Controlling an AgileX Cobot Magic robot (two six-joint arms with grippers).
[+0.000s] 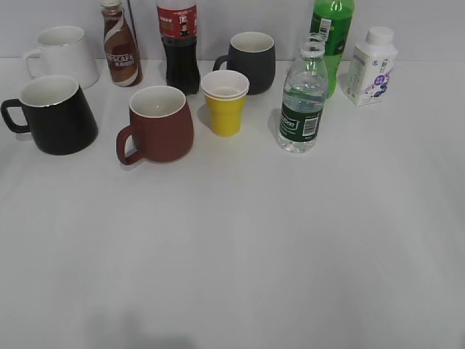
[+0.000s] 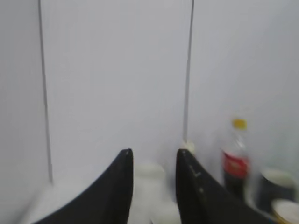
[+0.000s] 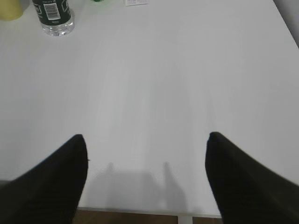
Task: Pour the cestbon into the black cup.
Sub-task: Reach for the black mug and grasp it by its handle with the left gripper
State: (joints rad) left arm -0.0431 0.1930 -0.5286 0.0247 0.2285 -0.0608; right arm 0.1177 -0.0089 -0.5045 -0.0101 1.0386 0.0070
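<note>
The cestbon (image 1: 302, 98), a clear ribbed bottle with a dark green label and no cap, stands upright right of centre on the white table. Its base also shows at the top left of the right wrist view (image 3: 53, 16). The black cup (image 1: 57, 114) stands at the far left, handle to the left, white inside. Neither gripper shows in the exterior view. My right gripper (image 3: 147, 149) is open and empty above the table's near edge, far from the bottle. My left gripper (image 2: 154, 158) is open and empty, facing the back wall; that view is blurred.
A brown-red mug (image 1: 158, 123), a yellow cup (image 1: 224, 102), a dark grey mug (image 1: 251, 60), a white mug (image 1: 62, 55), a Nescafe bottle (image 1: 120, 45), a cola bottle (image 1: 179, 45), a green soda bottle (image 1: 331, 36) and a white milk bottle (image 1: 370, 65) stand along the back.
</note>
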